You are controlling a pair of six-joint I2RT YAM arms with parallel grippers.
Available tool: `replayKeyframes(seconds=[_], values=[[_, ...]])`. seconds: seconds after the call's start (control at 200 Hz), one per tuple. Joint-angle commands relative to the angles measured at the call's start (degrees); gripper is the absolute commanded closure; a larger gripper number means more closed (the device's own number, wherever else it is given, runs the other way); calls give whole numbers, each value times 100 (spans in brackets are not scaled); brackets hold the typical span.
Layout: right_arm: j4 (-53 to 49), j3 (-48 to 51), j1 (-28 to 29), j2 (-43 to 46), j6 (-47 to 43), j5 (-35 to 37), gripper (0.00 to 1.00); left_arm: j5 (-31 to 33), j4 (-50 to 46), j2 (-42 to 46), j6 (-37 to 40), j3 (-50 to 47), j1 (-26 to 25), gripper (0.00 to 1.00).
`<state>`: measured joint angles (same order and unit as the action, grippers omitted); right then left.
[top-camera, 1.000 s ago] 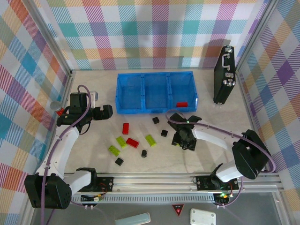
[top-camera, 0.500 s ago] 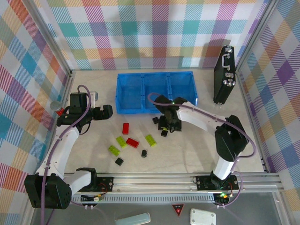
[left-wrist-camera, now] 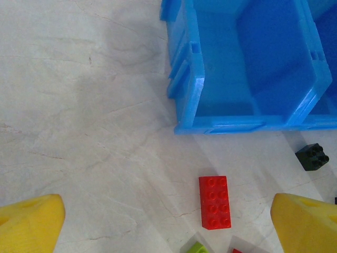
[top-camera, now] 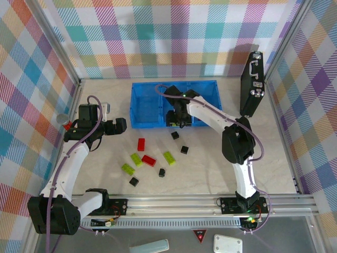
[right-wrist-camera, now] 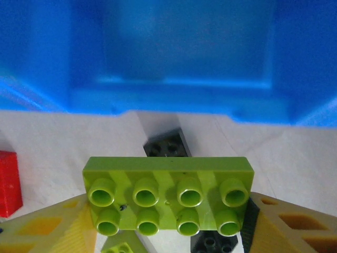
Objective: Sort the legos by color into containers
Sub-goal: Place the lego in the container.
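Right wrist view: the right end effector [right-wrist-camera: 168, 213] pinches a lime-green lego [right-wrist-camera: 167, 195] by its short ends, above the desk [right-wrist-camera: 295, 153], just before the near wall of the blue tray [right-wrist-camera: 174, 100]. Beside it, the left end effector [left-wrist-camera: 167, 224] is spread wide over a red lego [left-wrist-camera: 214, 202] lying on the desk.

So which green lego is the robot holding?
The lime-green eight-stud plastic brick, gripped between the right arm's yellow fingers near the blue plastic tray. The other three green bricks lie loose on the tabletop.
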<state>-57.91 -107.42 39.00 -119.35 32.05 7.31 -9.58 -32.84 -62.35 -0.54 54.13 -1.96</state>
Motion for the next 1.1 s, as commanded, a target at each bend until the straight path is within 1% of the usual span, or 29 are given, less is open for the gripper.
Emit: replayKeyframes(seconds=[0.0,0.295,0.695,0.82,1.095], values=[[-307,-501,-135,-303,-306,-111,34,-44,41,-41,49,-51,46,0],[-543,-1532,-400,-1143,-659,-173,34,-58,54,-111,50,-16,46,0],[-546,-2403,-543,-2047,-780,-306,34,-25,46,-113,54,-17,46,0],[-550,-2595,-552,-2280,-839,-315,34,0,40,-111,59,-16,44,0],[-493,-2634,-547,-2570,-861,-305,32,16,39,-90,58,-25,46,0]])
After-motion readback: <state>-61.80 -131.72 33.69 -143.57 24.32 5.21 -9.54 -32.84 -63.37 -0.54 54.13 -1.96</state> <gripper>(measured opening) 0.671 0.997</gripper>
